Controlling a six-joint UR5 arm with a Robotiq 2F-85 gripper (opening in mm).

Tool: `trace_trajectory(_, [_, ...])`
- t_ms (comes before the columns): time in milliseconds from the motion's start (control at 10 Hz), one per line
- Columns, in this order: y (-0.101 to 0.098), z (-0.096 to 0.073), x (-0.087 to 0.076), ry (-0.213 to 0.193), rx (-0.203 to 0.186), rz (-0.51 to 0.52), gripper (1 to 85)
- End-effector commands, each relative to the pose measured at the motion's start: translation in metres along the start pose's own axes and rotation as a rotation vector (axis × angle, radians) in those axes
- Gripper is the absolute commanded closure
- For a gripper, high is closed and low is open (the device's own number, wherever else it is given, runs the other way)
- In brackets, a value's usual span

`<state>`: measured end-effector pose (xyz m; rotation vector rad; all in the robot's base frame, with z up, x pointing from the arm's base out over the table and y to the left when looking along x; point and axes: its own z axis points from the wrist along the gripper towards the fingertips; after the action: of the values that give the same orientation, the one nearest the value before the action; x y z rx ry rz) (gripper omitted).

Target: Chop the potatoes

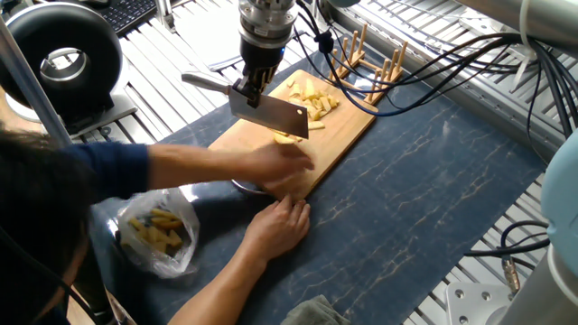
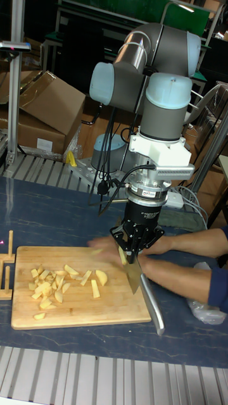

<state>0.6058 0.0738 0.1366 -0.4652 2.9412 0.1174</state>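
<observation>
My gripper [image 1: 252, 88] hangs over the left part of the wooden cutting board [image 1: 339, 135] and is shut on the top of a cleaver's blade, just past the handle. The blade is held a little above the board. In the tall fixed view the gripper [image 2: 135, 245] holds the cleaver [image 2: 133, 276] blade down beside a person's arm. The potatoes [image 1: 309, 96], pale yellow cut pieces, lie heaped at the board's far end, and a few pieces [image 1: 287, 137] lie just under the blade. They are spread over the board's left half as the potatoes [image 2: 56, 283] in the tall view.
A person's blurred hand [image 1: 275, 167] sweeps over the board's near edge; the other hand [image 1: 282, 226] rests on the blue mat. A clear plastic bag [image 1: 155, 233] of yellow pieces lies at the left. A wooden rack [image 1: 372, 61] and cables stand behind the board.
</observation>
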Motion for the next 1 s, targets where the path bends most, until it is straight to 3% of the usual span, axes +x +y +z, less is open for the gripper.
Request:
trace_trajectory(0, [0.0015,-0.0016,-0.0011,-0.003,-0.008,0.005,84.7])
trace_trajectory(500, [-0.0076,0.0008,-0.0021,-0.005,0.011,-0.078,84.7])
trace_trajectory(900, [-0.0043,0.0009,-0.0026,-0.008,0.005,-0.051,84.7])
